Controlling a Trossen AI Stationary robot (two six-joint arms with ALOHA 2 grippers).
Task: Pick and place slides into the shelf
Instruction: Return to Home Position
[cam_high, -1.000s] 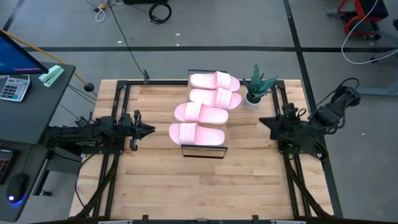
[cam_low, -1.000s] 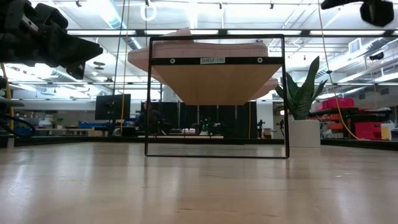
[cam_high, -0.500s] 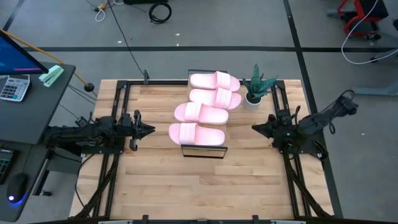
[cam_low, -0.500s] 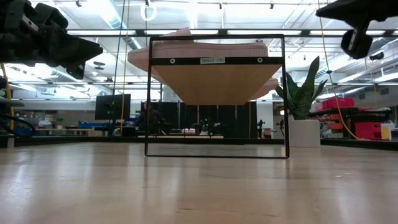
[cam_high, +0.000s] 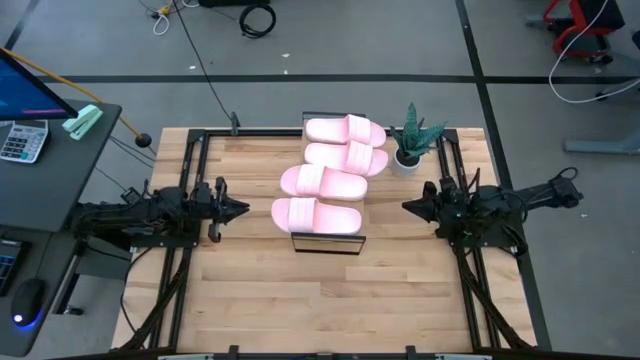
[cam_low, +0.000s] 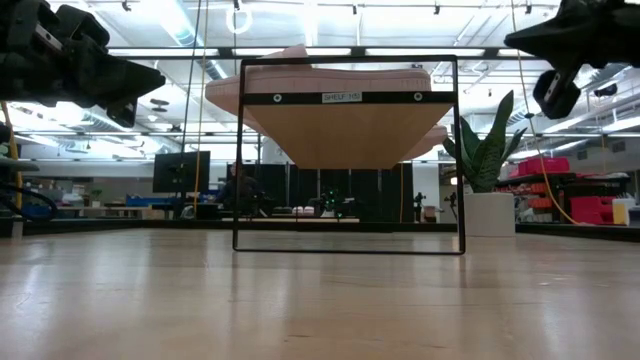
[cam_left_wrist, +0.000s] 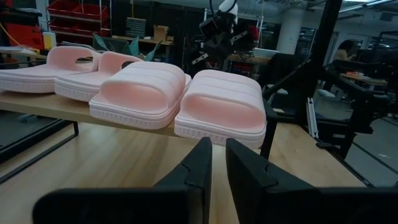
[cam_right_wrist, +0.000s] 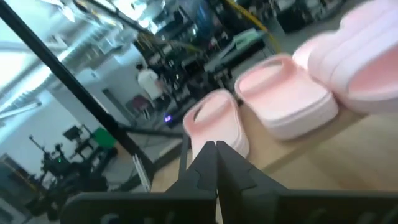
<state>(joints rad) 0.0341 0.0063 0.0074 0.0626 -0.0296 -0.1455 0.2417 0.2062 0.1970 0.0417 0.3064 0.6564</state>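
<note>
Overhead camera straight down on the whole bench (cam_high: 250, 290), low camera at bench-top height looking level under the shelf (cam_low: 350, 135), left wrist camera close up on the slides (cam_left_wrist: 221, 106), right wrist camera tilted, seemingly facing the same slides from the opposite side.

Four slides (cam_high: 318, 214) atop the shelf (cam_high: 327, 241)

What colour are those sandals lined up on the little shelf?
Pale pink, all four slides; the high view shows them best.
</note>
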